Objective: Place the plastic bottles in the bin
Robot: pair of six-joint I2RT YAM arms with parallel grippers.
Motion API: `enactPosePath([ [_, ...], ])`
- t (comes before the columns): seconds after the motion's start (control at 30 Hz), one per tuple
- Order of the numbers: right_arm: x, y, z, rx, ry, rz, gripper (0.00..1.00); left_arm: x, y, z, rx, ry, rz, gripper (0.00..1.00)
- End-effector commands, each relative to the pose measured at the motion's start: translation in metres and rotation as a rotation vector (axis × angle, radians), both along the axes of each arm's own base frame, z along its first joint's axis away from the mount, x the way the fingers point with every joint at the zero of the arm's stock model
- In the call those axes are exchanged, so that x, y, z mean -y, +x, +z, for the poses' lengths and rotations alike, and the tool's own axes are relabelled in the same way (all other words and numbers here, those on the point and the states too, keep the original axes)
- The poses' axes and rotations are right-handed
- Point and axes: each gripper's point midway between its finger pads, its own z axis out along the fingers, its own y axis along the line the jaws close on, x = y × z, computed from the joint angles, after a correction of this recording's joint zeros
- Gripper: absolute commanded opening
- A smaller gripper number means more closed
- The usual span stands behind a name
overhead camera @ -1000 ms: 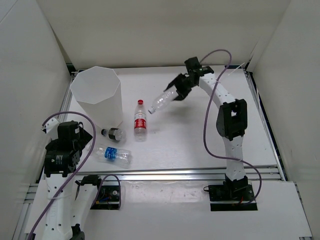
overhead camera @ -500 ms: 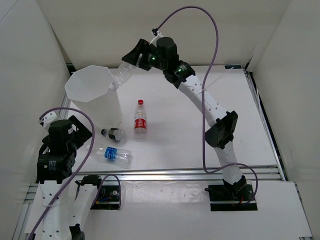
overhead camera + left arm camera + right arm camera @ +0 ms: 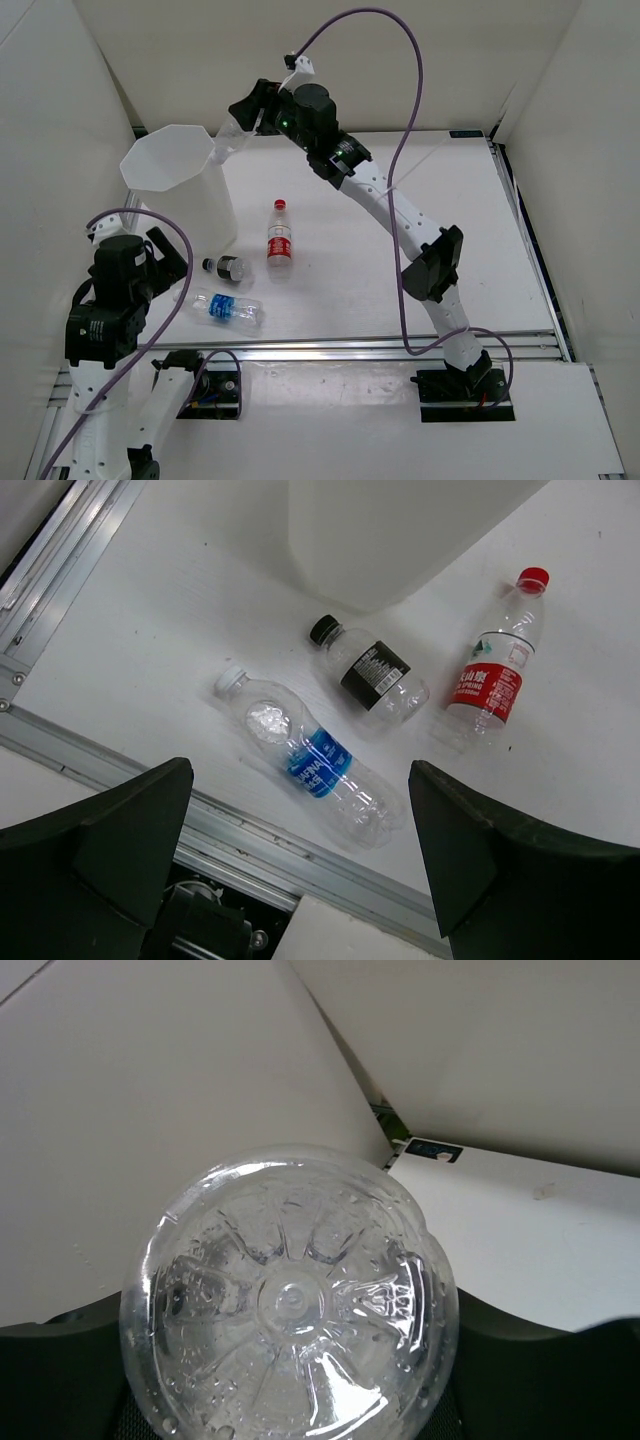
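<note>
Right end effector (image 3: 252, 105) is clenched on the unlabelled bottle (image 3: 226, 140), gripping it near the base. The bottle is clear, no label on it, and beaded with droplets. Its ribbed, star-patterned bottom fills the right wrist view. It hangs tilted, down and to the left of the end effector. The neck is right at the bin's (image 3: 150, 160) eight-sided rim, on the side nearest that end effector. Whether neck and rim touch, I cannot tell.

The bin is tall, white and translucent, narrowing toward its foot. It is far bigger than any bottle here. From above, its top sits left of its foot.

Left end effector (image 3: 168, 258) is released: fingers spread wide, nothing between them. It hovers above the tabletop (image 3: 350, 270). Three bottles lie on their sides beneath and ahead of it:
- The blue-labelled bottle (image 3: 315, 765) has a white cap and lies closest below the end effector.
- The black-capped bottle (image 3: 372, 672) has a dark label and lies further out, just beside the bin's foot.
- The red-capped bottle (image 3: 495, 670) has a red label. It lies to the right of the black-capped one, close to it and clear of the bin.

The bin wall rises just beyond that cluster. A purple cable (image 3: 400, 120) arches high over the right arm, and a second one loops over the left.

The count is four bottles: one in the air at the rim and three on the tabletop. There is one bin.
</note>
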Motion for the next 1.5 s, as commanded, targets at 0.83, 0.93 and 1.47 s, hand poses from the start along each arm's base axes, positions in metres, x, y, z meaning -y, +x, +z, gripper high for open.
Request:
enactPosePath([
  [0.83, -0.025, -0.058, 0.054, 0.196, 0.018, 0.026, 0.47, -0.009, -0.003, 0.014, 0.04, 0.014, 0.061, 1.0],
  [0.93, -0.046, -0.051, 0.038, 0.196, 0.05, 0.036, 0.51, -0.011, -0.003, 0.015, 0.041, 0.019, 0.068, 1.0],
  [1.47, 0.121, 0.007, -0.011, -0.164, -0.15, -0.406, 1.0, -0.018, -0.007, 0.02, 0.124, -0.017, 0.152, 1.0],
])
